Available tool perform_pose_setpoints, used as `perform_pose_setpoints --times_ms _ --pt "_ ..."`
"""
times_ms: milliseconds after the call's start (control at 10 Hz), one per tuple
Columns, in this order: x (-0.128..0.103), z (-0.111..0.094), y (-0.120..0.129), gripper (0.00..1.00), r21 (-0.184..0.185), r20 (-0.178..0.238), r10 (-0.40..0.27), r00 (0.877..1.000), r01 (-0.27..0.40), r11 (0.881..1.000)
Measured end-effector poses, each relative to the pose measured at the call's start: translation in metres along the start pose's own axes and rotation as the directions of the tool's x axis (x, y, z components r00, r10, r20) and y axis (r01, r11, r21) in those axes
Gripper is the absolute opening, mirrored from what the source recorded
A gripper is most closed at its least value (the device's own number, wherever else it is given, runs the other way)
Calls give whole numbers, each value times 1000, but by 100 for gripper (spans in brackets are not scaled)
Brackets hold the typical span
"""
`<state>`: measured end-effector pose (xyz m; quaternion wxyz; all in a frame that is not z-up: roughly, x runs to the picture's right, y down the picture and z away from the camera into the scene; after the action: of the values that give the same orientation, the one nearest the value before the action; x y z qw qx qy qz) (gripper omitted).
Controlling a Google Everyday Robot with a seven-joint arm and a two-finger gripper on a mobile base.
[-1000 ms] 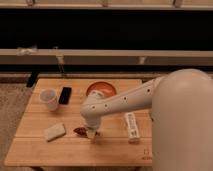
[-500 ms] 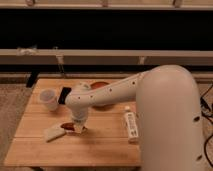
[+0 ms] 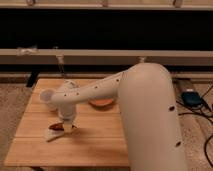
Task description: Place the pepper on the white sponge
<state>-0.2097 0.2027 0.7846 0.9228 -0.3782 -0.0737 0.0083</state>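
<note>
The white sponge (image 3: pixel 51 134) lies on the front left part of the wooden table (image 3: pixel 95 142). The small dark red pepper (image 3: pixel 58 127) shows at the sponge's right upper edge, right under the tip of my arm. My gripper (image 3: pixel 65 125) points down at the end of the white arm, just by the sponge's right edge and at the pepper. I cannot tell whether the pepper rests on the sponge or hangs just above it.
An orange bowl (image 3: pixel 101 103) sits mid-table, partly hidden by my arm. A white cup (image 3: pixel 46 96) stands at the left, behind the wrist. My large white arm (image 3: pixel 145 110) covers the table's right side. Cables and a dark box (image 3: pixel 191 97) lie on the floor at right.
My gripper has moved left across the table with the pepper, from the middle to just by the white sponge's right edge. The arm now hides the phone and the bottle.
</note>
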Motion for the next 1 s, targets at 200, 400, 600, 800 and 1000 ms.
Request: perform_pose_setpoints --times_ms 200,400,600,800,1000 --pt "-24 6 1 0 -14 1 -60 998 60 998" --pt "-30 9 2 0 -24 -7 -94 996 94 995" --pt "-41 11 3 14 -27 -4 -125 992 124 992" --pt "-44 12 2 36 -30 -8 -139 990 139 990" --pt "-48 13 1 54 -32 -9 -152 988 151 988"
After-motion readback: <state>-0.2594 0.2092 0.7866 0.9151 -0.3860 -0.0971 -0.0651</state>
